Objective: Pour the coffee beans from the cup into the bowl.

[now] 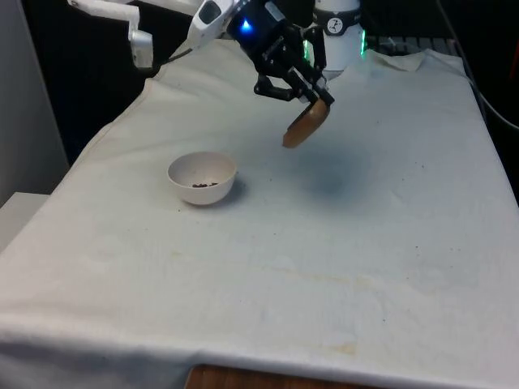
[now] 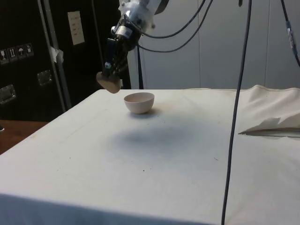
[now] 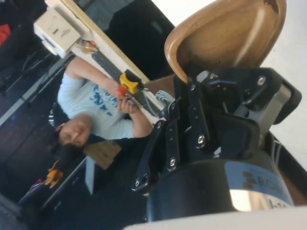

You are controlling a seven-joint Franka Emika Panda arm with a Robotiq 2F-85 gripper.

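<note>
A small white bowl (image 1: pixel 203 177) stands on the white cloth with a few dark coffee beans in its bottom; it also shows in the side view (image 2: pixel 139 102). My gripper (image 1: pixel 312 99) is in the air to the front view's right of the bowl and slightly nearer the front, shut on the rim of a tan wooden cup (image 1: pixel 306 126). The cup is tipped over, its mouth facing up and sideways. In the side view the gripper (image 2: pixel 108 75) holds the cup (image 2: pixel 108 83) above table height, beside the bowl. In the wrist view the cup (image 3: pixel 225 33) looks empty inside.
A bunched fold of cloth (image 2: pixel 274 123) lies at the side view's right. Hanging cables (image 2: pixel 239 93) cross that view. The robot's base (image 1: pixel 336 36) stands at the far end. A person (image 3: pixel 96 108) holding a tool shows in the wrist view.
</note>
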